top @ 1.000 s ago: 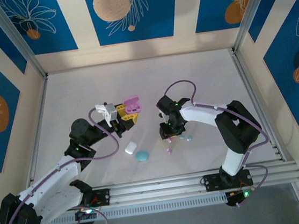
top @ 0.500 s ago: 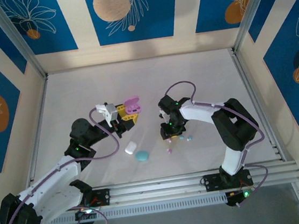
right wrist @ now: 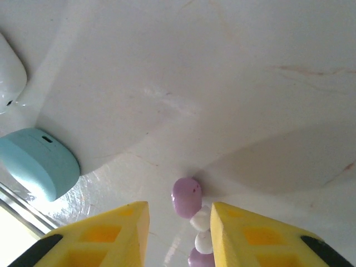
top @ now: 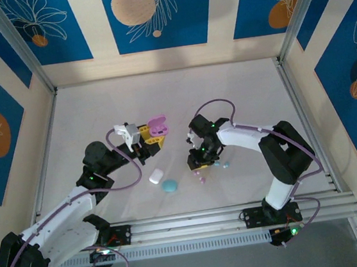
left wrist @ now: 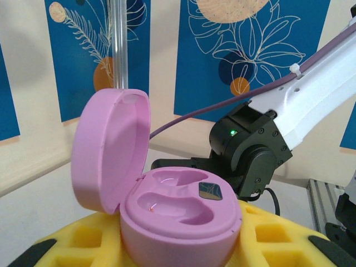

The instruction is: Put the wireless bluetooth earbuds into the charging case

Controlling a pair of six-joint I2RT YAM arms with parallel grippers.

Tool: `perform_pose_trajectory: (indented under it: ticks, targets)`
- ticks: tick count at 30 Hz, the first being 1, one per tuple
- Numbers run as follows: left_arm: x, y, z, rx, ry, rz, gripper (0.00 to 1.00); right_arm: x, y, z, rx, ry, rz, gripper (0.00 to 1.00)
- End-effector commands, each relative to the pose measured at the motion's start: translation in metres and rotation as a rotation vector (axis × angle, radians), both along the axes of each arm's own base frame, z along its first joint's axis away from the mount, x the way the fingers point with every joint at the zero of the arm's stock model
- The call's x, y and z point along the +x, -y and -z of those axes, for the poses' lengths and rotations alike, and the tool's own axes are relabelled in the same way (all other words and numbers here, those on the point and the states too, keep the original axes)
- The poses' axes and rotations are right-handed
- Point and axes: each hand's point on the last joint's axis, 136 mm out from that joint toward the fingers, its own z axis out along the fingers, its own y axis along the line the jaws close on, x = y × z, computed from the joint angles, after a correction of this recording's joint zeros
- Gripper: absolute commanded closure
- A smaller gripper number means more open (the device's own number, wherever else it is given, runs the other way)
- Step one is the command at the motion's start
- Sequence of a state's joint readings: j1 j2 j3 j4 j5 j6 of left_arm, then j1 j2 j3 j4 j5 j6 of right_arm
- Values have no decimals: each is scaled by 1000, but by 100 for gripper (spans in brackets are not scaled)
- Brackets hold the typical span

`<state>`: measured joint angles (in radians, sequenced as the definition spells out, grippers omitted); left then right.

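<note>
one pale, glossy counter point(top: 161, 97), faintly scuffed, carries everything. two white-and-black arms reach over it from the near edge. the left tool point(top: 154, 137), its fingers faced with yellow waffle-patterned pads, is pinching a pink charging case point(left wrist: 178, 217) by its rounded base. the smooth clamshell lid point(left wrist: 108, 150) stands open, and the moulded base shows two curved wells with a small shiny dark patch on one side. the right tool point(right wrist: 179, 222) hangs low over the counter with its yellow fingers spread. to its left lie a cyan case point(right wrist: 36, 164), shut and pebble-shaped, and near it a shut, glossy white case point(right wrist: 8, 83). the earbuds lie on the counter by the right tool. a bean-shaped glossy pink earbud point(right wrist: 186, 196) sits just ahead of the gap between the fingers, its white tip touching that of a second pink earbud between them. two tiny cyan earbuds point(top: 224, 164) lie just right of that tool.
</note>
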<state>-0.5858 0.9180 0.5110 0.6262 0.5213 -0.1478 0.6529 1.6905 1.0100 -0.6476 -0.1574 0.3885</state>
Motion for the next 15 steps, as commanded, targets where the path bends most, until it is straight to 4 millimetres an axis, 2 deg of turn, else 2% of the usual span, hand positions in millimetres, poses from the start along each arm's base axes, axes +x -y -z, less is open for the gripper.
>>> perform_pose_trajectory:
  ticks: [1, 4, 10, 15]
  targets:
    - [-6, 0, -17, -27, 44, 9, 63, -5, -2, -8, -5, 0, -25, 65]
    - [-6, 0, -16, -27, 43, 6, 63, 0, 0, -9, -48, 36, -45, 64]
    - [-7, -2, -20, -33, 53, 1, 63, 4, 4, 2, -166, 82, -140, 64]
    - [-7, -4, -20, -33, 55, -11, 63, 0, -2, 7, -184, 79, -231, 65]
